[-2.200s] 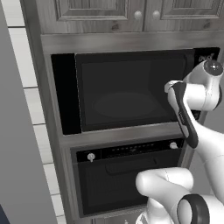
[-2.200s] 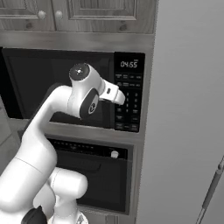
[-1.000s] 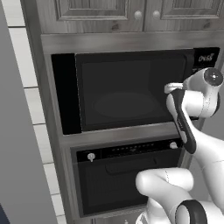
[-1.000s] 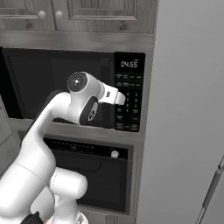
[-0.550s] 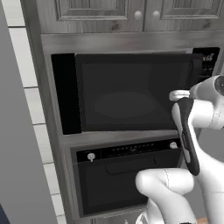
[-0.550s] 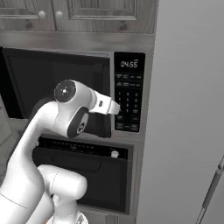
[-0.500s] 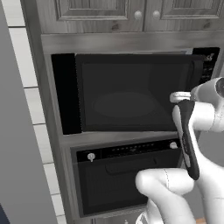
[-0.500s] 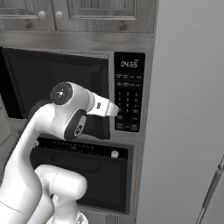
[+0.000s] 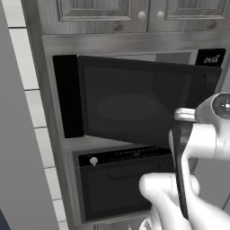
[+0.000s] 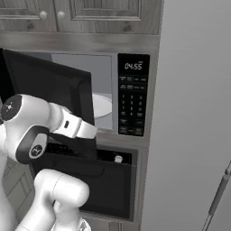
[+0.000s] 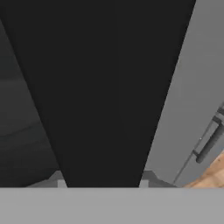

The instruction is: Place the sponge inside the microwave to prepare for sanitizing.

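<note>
The microwave (image 10: 132,97) is a black built-in box with a keypad (image 10: 131,109) and a lit clock. Its dark glass door (image 9: 134,105) stands partly swung out from the right side. Past the door's free edge I see the grey interior and the pale round turntable (image 10: 102,106). My gripper (image 11: 101,181) is shut on that free edge: in the hand view the black door slab (image 11: 109,87) runs between the two fingertips. In the right base view my white forearm (image 10: 67,126) reaches to the door's edge. The sponge is out of view.
A black oven (image 9: 121,184) with a small round knob (image 10: 118,159) sits right under the microwave. Wooden cabinet doors (image 9: 134,11) close the space above. A tall grey panel (image 10: 194,113) with a long handle (image 10: 217,194) stands to the right, a grey wall (image 9: 18,161) to the left.
The microwave door has swung from shut to partly open. My hand came back toward the base with the door's edge in its grip, uncovering the interior and turntable.
</note>
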